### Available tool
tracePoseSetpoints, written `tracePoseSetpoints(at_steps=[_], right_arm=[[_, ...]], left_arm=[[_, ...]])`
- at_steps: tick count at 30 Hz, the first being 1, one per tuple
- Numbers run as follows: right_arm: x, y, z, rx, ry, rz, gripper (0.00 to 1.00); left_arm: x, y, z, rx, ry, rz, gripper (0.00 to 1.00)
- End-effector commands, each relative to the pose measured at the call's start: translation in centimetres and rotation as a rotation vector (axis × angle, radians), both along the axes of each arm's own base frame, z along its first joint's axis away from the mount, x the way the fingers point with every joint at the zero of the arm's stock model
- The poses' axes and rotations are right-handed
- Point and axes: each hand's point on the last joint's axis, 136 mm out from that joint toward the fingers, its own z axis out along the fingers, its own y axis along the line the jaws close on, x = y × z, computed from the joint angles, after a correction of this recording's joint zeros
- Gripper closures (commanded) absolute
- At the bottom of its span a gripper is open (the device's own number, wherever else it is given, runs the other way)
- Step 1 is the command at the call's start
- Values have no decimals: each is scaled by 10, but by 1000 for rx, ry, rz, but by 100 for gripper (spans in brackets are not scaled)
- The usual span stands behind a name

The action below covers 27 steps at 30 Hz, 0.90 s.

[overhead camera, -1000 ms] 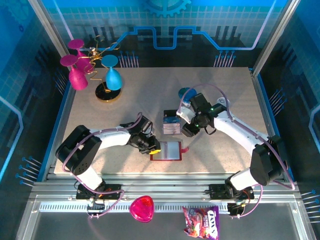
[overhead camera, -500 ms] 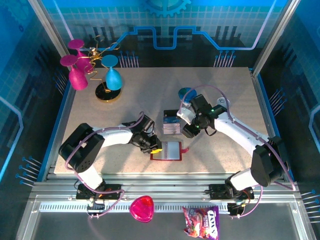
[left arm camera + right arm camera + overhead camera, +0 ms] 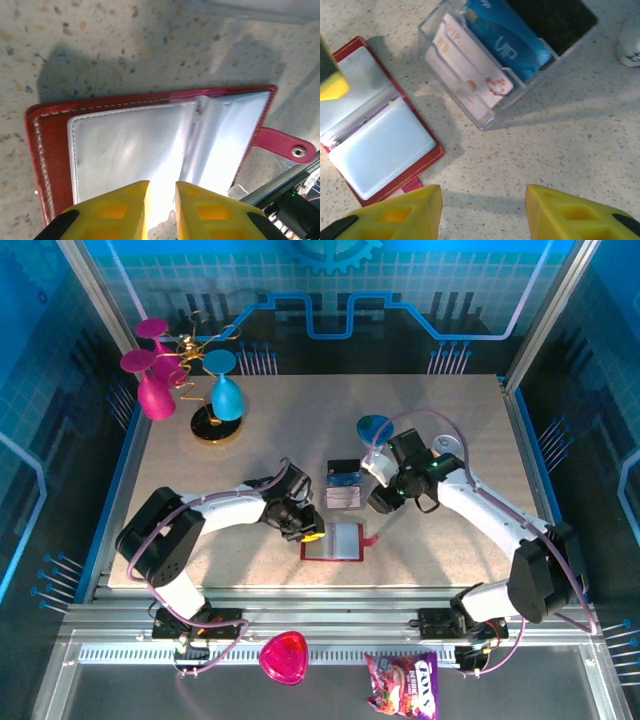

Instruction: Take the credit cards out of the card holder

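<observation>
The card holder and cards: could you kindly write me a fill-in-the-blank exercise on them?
The card holder lies ___ on the table. In the clear stand, the card between the black card and the pale card is ___. The right gripper stands ___, holding nothing.
Missing: open; blue; open.

One card holder [image 3: 333, 540] is lying open on the table [image 3: 270, 450]. One clear tiered stand [image 3: 487, 117] is sitting just behind the card holder. Three credit cards [image 3: 342, 480] are standing in that stand: one black card [image 3: 555, 17], one blue card [image 3: 507, 42] and one pale pinkish-white card [image 3: 470, 57]. Two grippers are operating: the left gripper [image 3: 161, 192] at the card holder's left edge, the right gripper [image 3: 482, 197] behind its right corner. One blue round item [image 3: 374, 426] is lying farther behind the card holder. One pink item [image 3: 284, 657] and one snack bag [image 3: 402, 684] are lying in front of the card holder, off the table.
</observation>
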Motion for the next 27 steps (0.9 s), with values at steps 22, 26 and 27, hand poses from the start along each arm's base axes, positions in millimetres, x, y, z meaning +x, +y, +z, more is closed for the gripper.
tracePoseSetpoints(at_steps=[22,26,27], right_arm=[[76,-127,-23,242,-273,-639,0],[91,-137,-30,245,-329,-670,0],[93,-138,-32,242,-342,-673,0]], left_arm=[[93,184,46,342,-423,284,1],[100,223,40,514,-472,317,1],[102,231,39,550,-488,329,1]])
